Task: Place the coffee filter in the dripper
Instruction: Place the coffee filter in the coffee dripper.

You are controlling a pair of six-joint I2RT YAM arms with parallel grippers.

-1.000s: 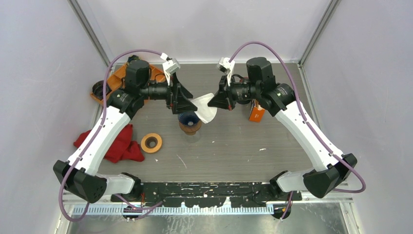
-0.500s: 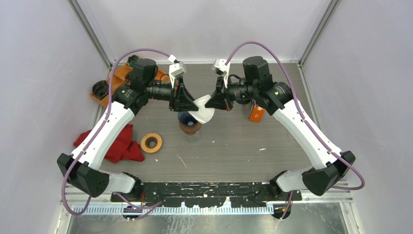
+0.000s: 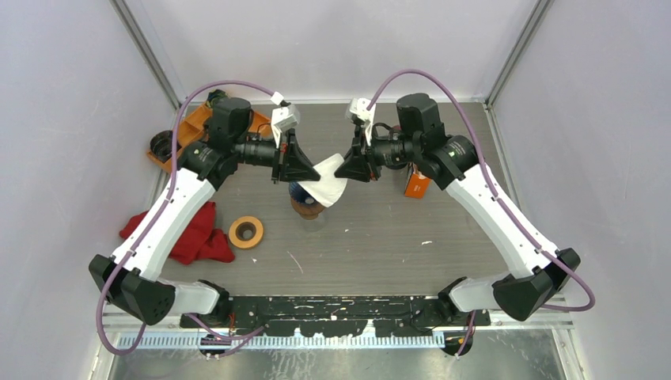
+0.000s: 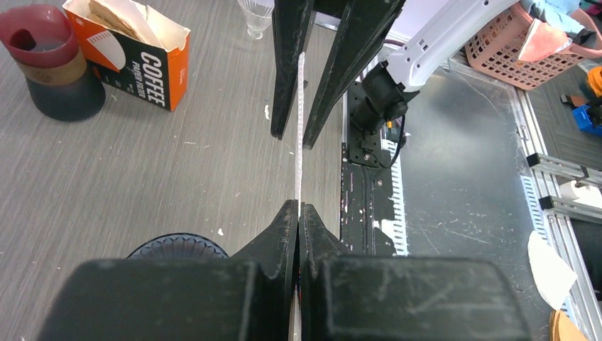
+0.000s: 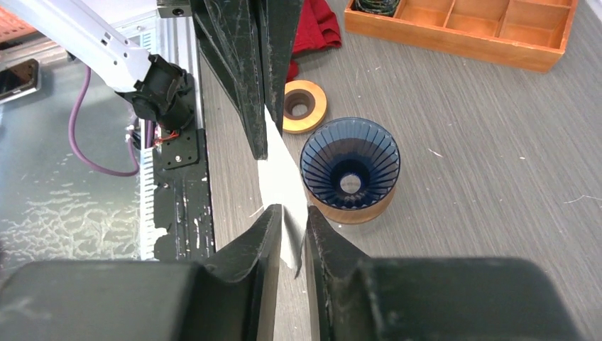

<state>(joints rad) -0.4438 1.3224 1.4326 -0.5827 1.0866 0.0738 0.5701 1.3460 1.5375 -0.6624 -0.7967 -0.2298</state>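
Observation:
A white coffee filter (image 3: 327,184) hangs in the air between both grippers, partly over the blue ribbed dripper (image 3: 305,204) on its wooden base. My left gripper (image 4: 299,206) is shut on the filter (image 4: 299,142), which shows edge-on as a thin white line. My right gripper (image 5: 287,209) faces it from the other side with its jaws slightly apart. The filter's edge (image 5: 280,181) sits loose in that gap. In the right wrist view the dripper (image 5: 350,167) stands just right of the filter, its cone unoccupied.
An orange coffee filter box (image 4: 135,53) and a dark red carafe (image 4: 50,64) stand on the right of the table. On the left are a wooden tray (image 3: 198,127), a red cloth (image 3: 190,233) and a wooden ring (image 3: 246,232).
My left gripper has closed on the filter. My right gripper's jaws have parted a little. The filter has shifted slightly left, over the dripper.

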